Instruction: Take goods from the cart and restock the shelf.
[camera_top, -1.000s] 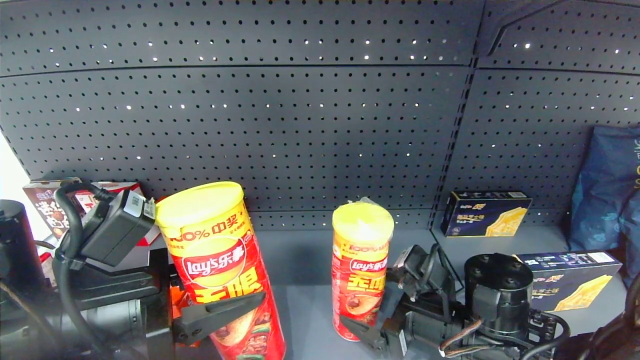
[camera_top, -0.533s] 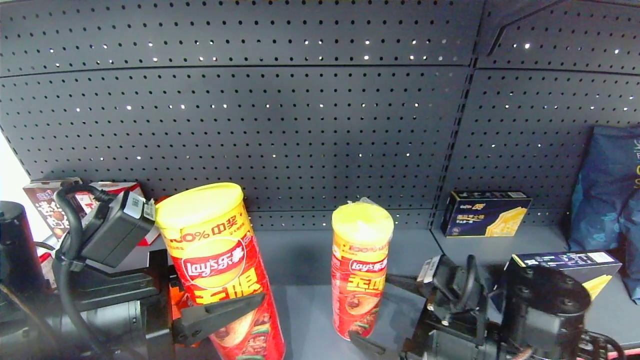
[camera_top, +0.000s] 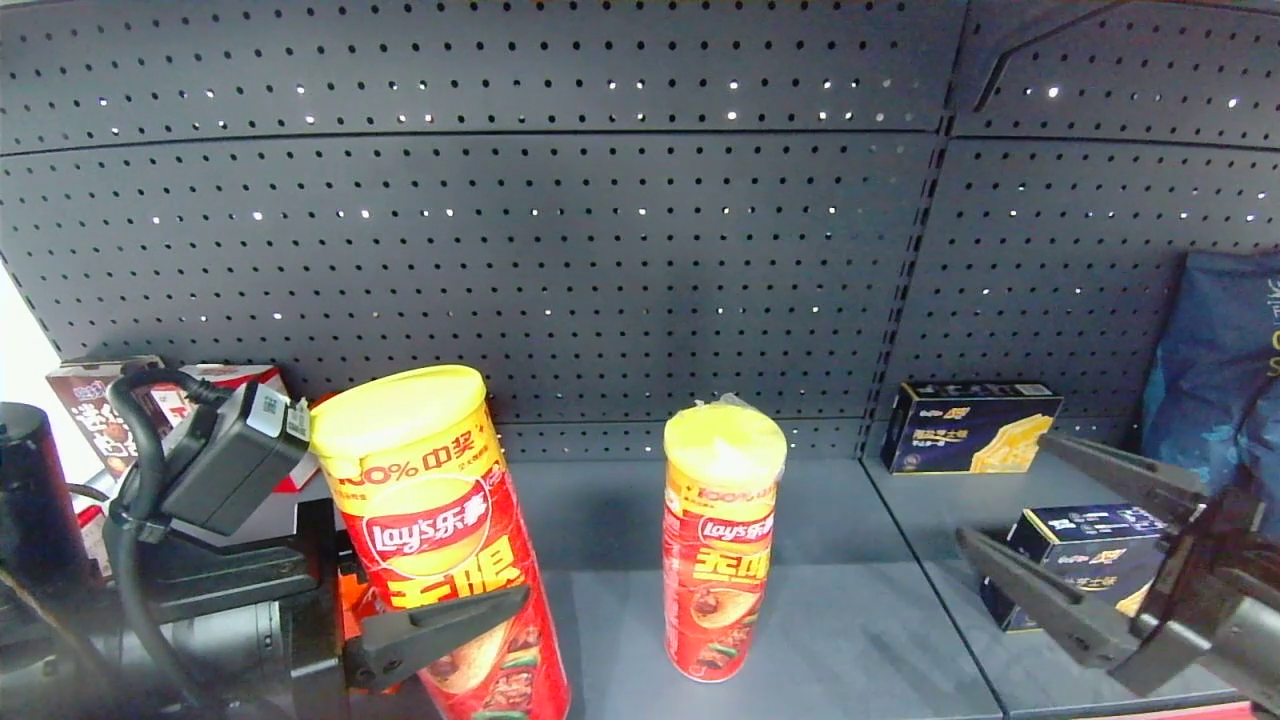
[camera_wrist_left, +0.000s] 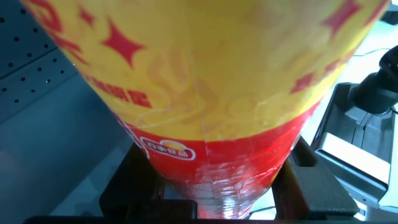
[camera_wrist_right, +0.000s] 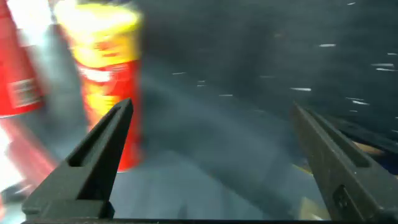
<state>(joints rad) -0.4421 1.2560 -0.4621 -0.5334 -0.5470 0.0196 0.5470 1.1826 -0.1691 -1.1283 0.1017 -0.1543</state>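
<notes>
My left gripper (camera_top: 440, 625) is shut on a tall red and yellow chip can (camera_top: 440, 540) with a yellow lid, held upright and slightly tilted at the front left of the shelf (camera_top: 840, 620); up close in the left wrist view the chip can (camera_wrist_left: 211, 118) sits between the jaws. A second, smaller chip can (camera_top: 722, 555) stands upright on the shelf near the middle, and this can (camera_wrist_right: 106, 81) is blurred in the right wrist view. My right gripper (camera_top: 1100, 540) is open and empty at the right, well clear of that can, over a dark blue box (camera_top: 1075, 560).
A perforated dark back panel (camera_top: 560, 260) closes the shelf behind. Another dark blue box (camera_top: 968, 427) lies at the back right, a blue bag (camera_top: 1215, 370) leans at the far right, and brown and red boxes (camera_top: 100, 400) sit at the far left.
My right gripper has drawn away from the standing chip can to the right and now hangs open over the blue box. The left arm and its can stay put.
</notes>
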